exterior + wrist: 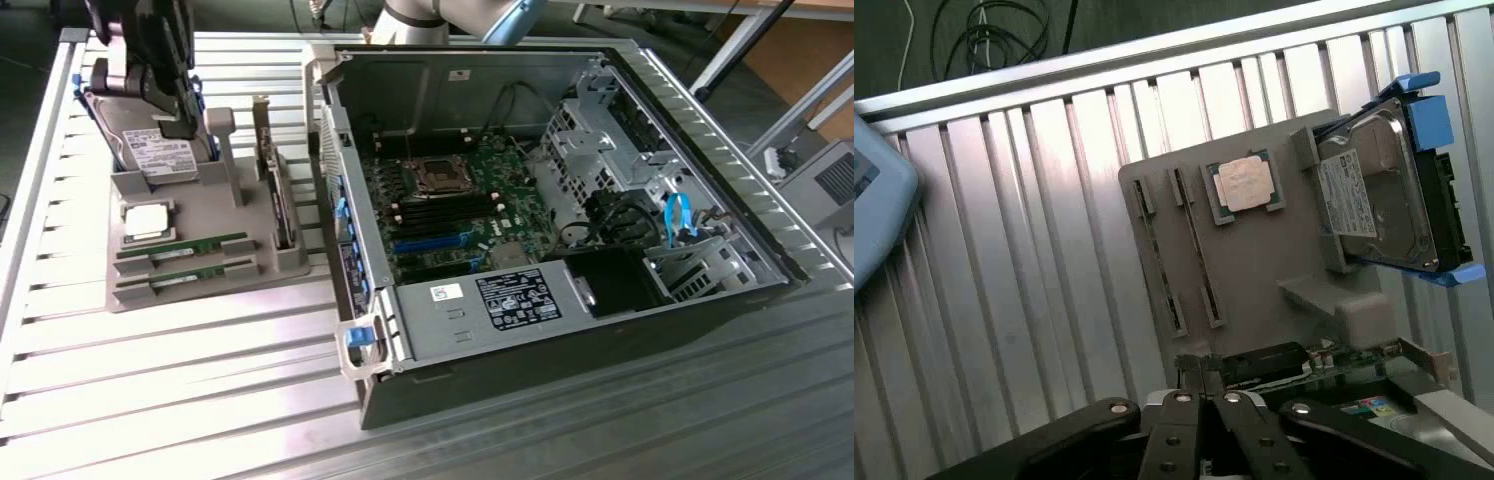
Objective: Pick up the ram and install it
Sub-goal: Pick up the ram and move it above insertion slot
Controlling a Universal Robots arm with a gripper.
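Observation:
Two rams, thin green sticks, lie side by side in the front slots of the grey holder tray (200, 215): one ram (180, 249) behind and the other ram (184, 281) in front. The wrist view sees them edge-on as thin dark strips, one ram (1157, 255) beside the other ram (1195, 250). My black gripper (171, 110) hangs over the back of the tray, near the hard drive, well apart from the sticks. Its fingertips (1204, 378) are pressed together, shut, with nothing between them. The open computer case (561, 330) shows its motherboard (454, 200) with dark memory slots (430, 214).
On the tray also sit a square silver processor (147, 222) (1245, 184) and a hard drive (160, 152) (1374, 195) in a blue caddy. The slatted metal table (174, 390) carries both tray and case. A blue-grey device (879, 215) shows at the left edge of the wrist view.

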